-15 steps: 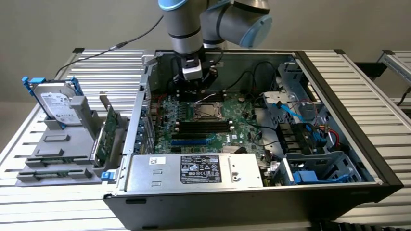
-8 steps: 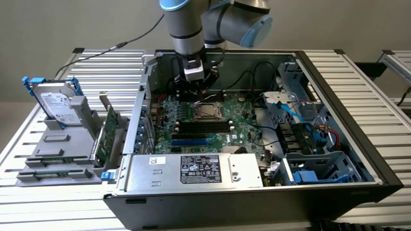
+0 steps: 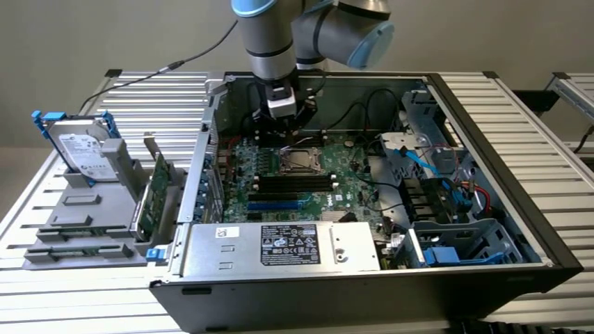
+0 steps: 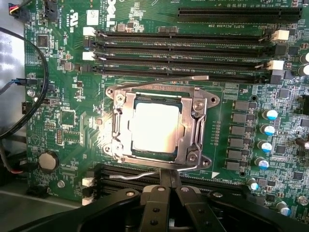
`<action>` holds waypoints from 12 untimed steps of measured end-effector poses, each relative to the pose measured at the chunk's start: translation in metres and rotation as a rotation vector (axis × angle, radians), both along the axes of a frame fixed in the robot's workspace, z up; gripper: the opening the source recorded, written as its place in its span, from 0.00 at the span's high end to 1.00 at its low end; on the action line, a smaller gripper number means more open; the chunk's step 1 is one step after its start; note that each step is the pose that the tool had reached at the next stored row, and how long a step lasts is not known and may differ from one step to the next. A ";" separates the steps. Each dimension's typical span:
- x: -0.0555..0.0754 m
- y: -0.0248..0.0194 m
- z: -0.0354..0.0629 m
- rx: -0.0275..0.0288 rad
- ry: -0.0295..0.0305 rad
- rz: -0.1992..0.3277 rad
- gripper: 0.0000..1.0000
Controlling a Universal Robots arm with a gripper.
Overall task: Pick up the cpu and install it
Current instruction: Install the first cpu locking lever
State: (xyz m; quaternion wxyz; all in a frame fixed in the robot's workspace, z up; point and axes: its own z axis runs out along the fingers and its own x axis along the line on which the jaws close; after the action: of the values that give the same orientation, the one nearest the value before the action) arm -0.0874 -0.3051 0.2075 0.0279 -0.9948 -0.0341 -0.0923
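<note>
— Where's the cpu now?

— Seated in the socket on the board, bright top up, the metal frame lying around it. So the placing looks done; I'd say we're at the latching stage.

— And the claw?

— The gripper is clenched, fingers pressed together, holding nothing. In the wrist view its tip sits right at the wire lever that runs along the socket's edge, at 6 o'clock of the chip. Whether it touches the lever, I can't tell.

— What does the next move call for?

— My guess: care with that thin lever. It needs a steady push along its own path, without sliding off onto the board.

— Anything in the way?

— It's tight. Memory slots lie at 12 o'clock of the socket, more slots right under the fingers at 6. Small capacitors stand in a column at 3 o'clock, black cables loop at 9.

— And outside the case?

— In the exterior view, a hard drive stands upright in a grey rack at 9 o'clock, well apart from the arm.
</note>
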 end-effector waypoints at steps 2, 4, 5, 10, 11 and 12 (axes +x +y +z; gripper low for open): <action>0.000 0.0000 -0.0003 0.0008 0.0001 0.004 0.89; 0.001 0.0000 -0.0005 0.0016 0.0002 0.010 0.89; 0.001 0.0000 -0.0007 0.0021 0.0000 0.012 0.89; 0.004 0.0000 -0.0010 0.0038 0.0000 0.026 0.89; 0.004 0.0000 -0.0010 0.0040 -0.0001 0.028 0.89; 0.005 0.0000 -0.0010 0.0041 0.0000 0.031 0.89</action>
State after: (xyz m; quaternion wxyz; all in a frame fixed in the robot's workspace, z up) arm -0.0827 -0.3051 0.2064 0.0314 -0.9941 -0.0492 -0.0919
